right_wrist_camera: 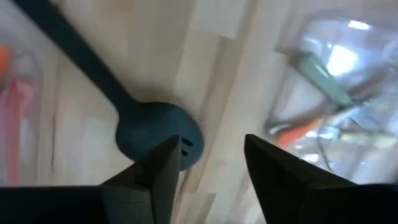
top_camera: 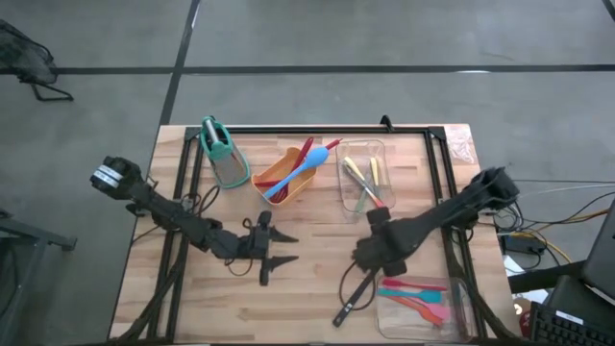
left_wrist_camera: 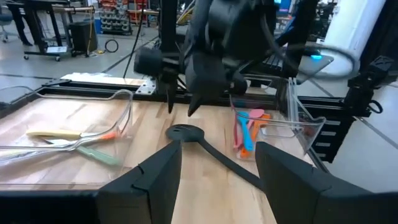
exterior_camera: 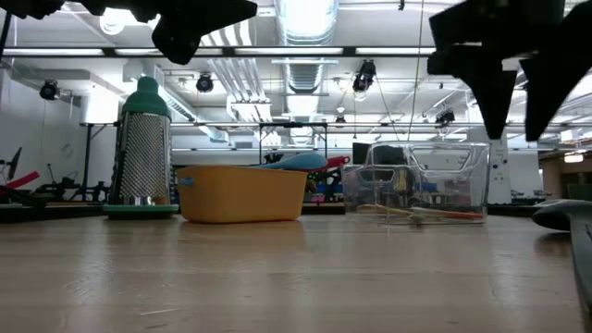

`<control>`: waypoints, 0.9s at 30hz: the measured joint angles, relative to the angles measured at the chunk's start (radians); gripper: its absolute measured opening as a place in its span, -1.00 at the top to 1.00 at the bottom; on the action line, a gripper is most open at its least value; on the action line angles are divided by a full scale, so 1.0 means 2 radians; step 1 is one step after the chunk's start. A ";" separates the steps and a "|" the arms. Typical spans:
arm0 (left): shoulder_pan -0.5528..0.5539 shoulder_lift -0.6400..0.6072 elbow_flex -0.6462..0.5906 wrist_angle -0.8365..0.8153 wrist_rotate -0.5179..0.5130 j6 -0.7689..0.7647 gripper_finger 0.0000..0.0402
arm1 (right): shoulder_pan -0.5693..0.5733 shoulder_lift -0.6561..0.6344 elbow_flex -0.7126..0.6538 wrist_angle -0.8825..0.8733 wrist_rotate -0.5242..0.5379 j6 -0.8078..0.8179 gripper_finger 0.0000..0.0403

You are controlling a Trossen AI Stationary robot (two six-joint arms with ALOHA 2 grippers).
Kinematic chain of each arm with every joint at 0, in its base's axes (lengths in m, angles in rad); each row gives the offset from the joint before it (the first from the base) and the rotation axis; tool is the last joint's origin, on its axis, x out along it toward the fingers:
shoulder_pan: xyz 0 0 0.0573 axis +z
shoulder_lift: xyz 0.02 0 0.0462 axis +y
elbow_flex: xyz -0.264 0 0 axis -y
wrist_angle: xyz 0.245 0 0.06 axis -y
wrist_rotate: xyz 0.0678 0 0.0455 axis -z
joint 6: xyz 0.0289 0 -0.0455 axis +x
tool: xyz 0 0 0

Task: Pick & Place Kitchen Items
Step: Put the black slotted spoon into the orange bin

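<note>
A black ladle [top_camera: 350, 294] lies flat on the table, its bowl [right_wrist_camera: 158, 134] toward the table's middle and its handle running to the near edge. My right gripper [right_wrist_camera: 208, 146] hangs open just above the bowl, pointing down, and the left wrist view shows its fingertips [left_wrist_camera: 180, 109] clear of the ladle. My left gripper [top_camera: 279, 246] stands open at mid-table, pointing level toward the right arm, with nothing between its fingers. Red and blue utensils stick out of an orange tub [top_camera: 283, 175]. Pink, orange and teal spatulas [top_camera: 421, 291] lie in a clear tray.
A teal-handled grater [top_camera: 223, 154] stands at the back left beside the tub. A clear tray [top_camera: 363, 176] at the back middle holds yellow and green pieces. The second clear tray [top_camera: 459, 306] sits at the near right corner. Bare wood lies between the two grippers.
</note>
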 joint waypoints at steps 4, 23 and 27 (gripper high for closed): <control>-0.003 0.000 0.000 0.002 0.000 -0.001 -0.05 | 0.010 0.037 0.012 -0.004 -0.018 -0.038 0.02; -0.004 -0.001 0.001 0.012 0.000 0.006 -0.05 | 0.026 0.084 -0.012 0.079 -0.094 -0.106 -0.24; -0.004 -0.001 0.001 0.012 0.000 0.007 -0.05 | 0.025 0.082 -0.027 0.104 -0.100 -0.115 -0.24</control>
